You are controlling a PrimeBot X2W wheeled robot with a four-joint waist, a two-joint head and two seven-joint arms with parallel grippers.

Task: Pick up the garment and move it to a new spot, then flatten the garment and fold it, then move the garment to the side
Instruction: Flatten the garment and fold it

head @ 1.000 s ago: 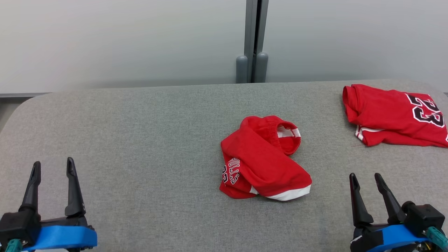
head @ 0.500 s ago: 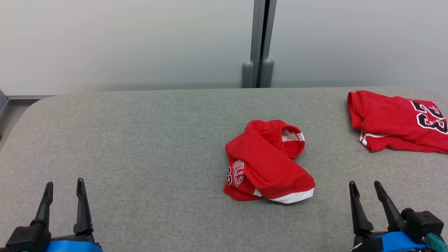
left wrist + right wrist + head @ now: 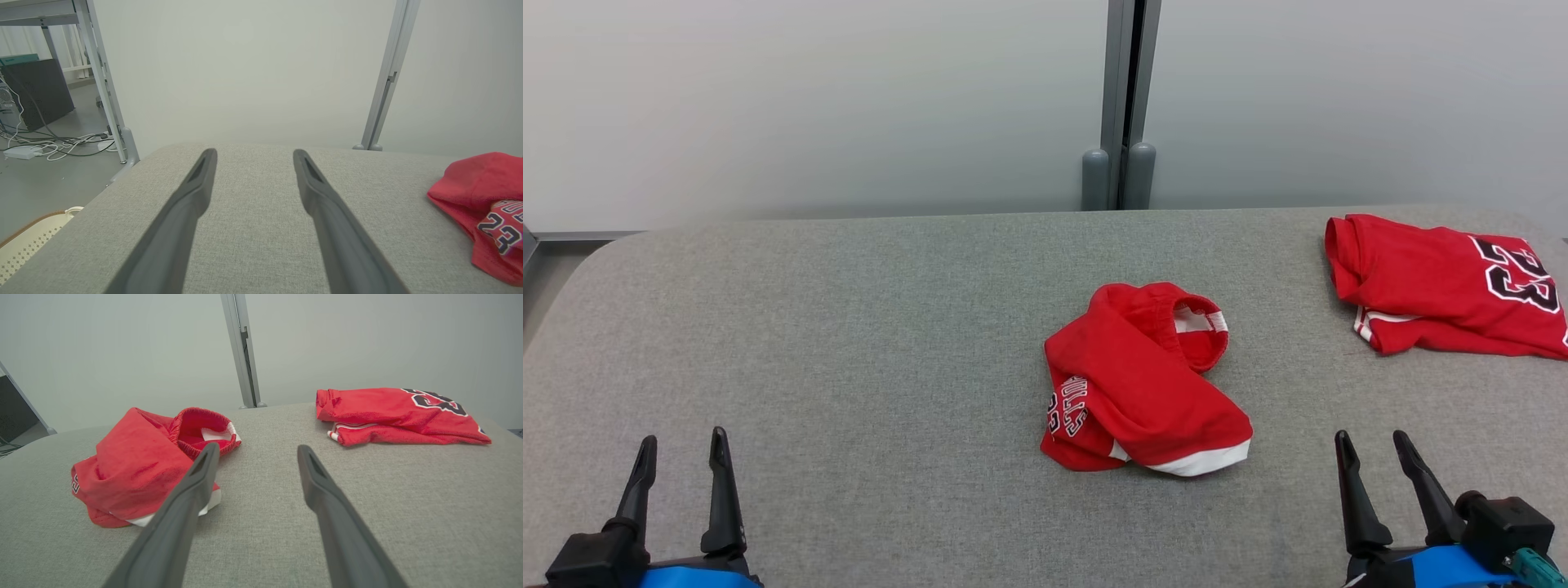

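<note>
On the grey table (image 3: 849,327), the crumpled red garment (image 3: 1143,380) lay near the middle, untouched. The left gripper (image 3: 682,437) and right gripper (image 3: 1370,435) hovered at the near edge, jaws spread and empty, seemingly poised for a first grab; a folded red jersey (image 3: 1437,286) sat aside, far right.

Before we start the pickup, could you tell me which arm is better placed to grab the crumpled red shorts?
Probably right: the right tool stands open nearer the shorts; the left tool is farther off.
</note>
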